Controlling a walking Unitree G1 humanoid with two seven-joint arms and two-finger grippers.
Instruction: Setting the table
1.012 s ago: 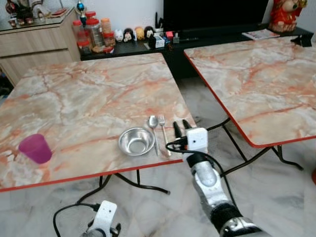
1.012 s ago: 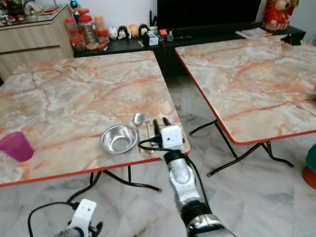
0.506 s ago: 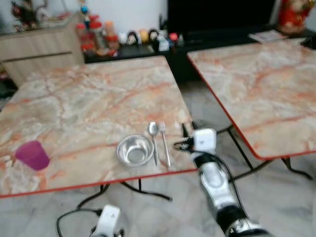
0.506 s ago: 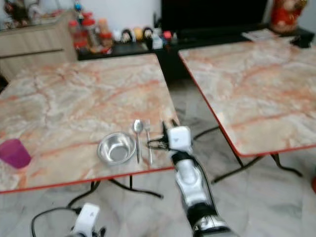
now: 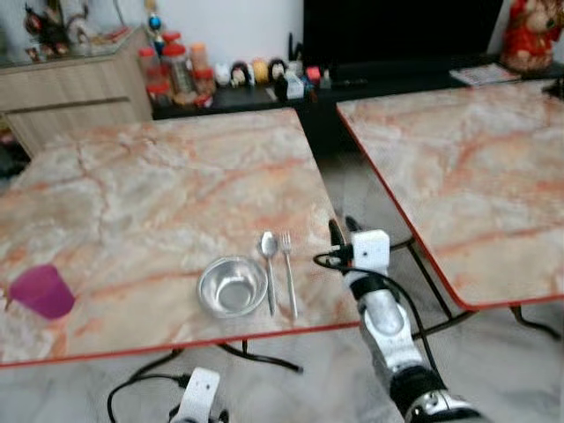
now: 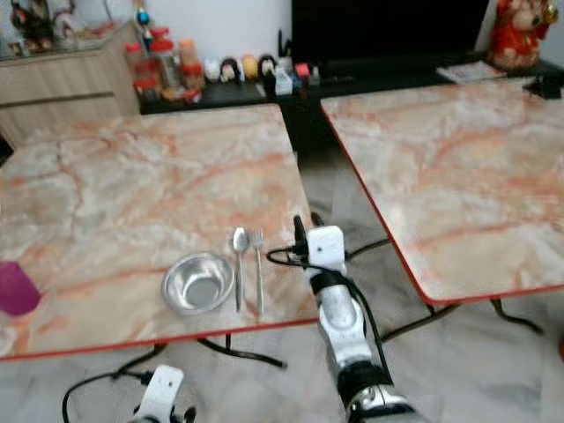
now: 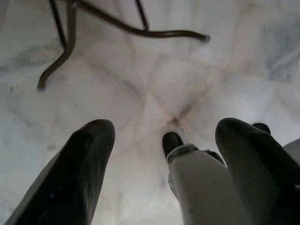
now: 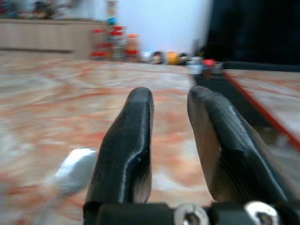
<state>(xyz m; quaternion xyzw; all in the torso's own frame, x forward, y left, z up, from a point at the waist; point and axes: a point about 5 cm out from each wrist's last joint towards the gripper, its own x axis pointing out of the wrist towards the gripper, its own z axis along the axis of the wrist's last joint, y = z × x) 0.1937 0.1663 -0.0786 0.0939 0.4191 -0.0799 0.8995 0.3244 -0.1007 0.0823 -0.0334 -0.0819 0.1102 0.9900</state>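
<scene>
A steel bowl (image 5: 233,286) sits near the front edge of the left marble table (image 5: 159,194). Just right of it a spoon (image 5: 269,269) and a fork (image 5: 288,273) lie side by side, handles toward me. A purple cup (image 5: 40,291) stands at the front left of that table. My right gripper (image 5: 343,227) hovers low over the table's front right corner, right of the fork. Its fingers (image 8: 136,122) are a little apart with nothing between them. My left gripper (image 7: 164,129) hangs open over the floor, below the table.
A second marble table (image 5: 458,167) stands to the right, across a narrow gap of floor. Jars and small figures (image 5: 220,75) crowd a dark low shelf behind, beside a wooden cabinet (image 5: 79,88). Table legs (image 7: 117,28) cross the floor near my left arm.
The camera has shifted, so the whole scene sits a little lower and slightly turned. My right gripper now stands slightly further right of the fork. Bowl, spoon, fork and cup have not moved.
</scene>
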